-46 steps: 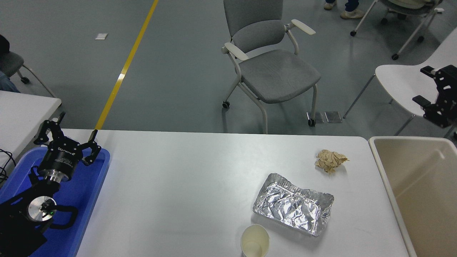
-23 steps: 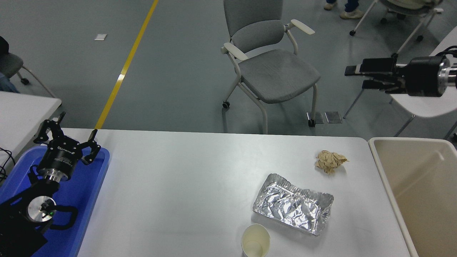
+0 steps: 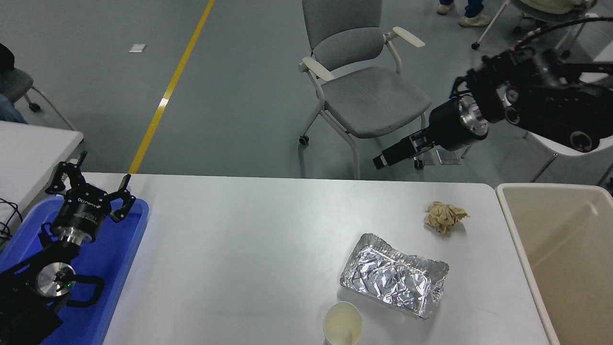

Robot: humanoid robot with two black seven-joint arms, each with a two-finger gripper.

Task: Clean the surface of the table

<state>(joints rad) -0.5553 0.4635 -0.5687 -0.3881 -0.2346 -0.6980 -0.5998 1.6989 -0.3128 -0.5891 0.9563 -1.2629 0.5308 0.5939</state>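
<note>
Tabletop: wide, smooth white rectangular tabletop (image 3: 249,249) with rounded corners, filling the lower half of view.
Litter: crumpled silver foil tray (image 3: 393,275), long axis running left to right; crumpled tan paper wad (image 3: 443,216) beyond it; pale paper cup (image 3: 342,324) at the near edge.
Bin: beige bin (image 3: 565,258) just right of the tabletop.
Right gripper (image 3: 385,158): raised beyond the far edge, pointing down-left; litter lies nearer the camera and below it; nearer arm; jaws close together, holding nothing.
Left gripper (image 3: 91,189): parked over a blue tray (image 3: 115,258), jaws spread wide.
Cut off: cup base, bin's right side.
</note>
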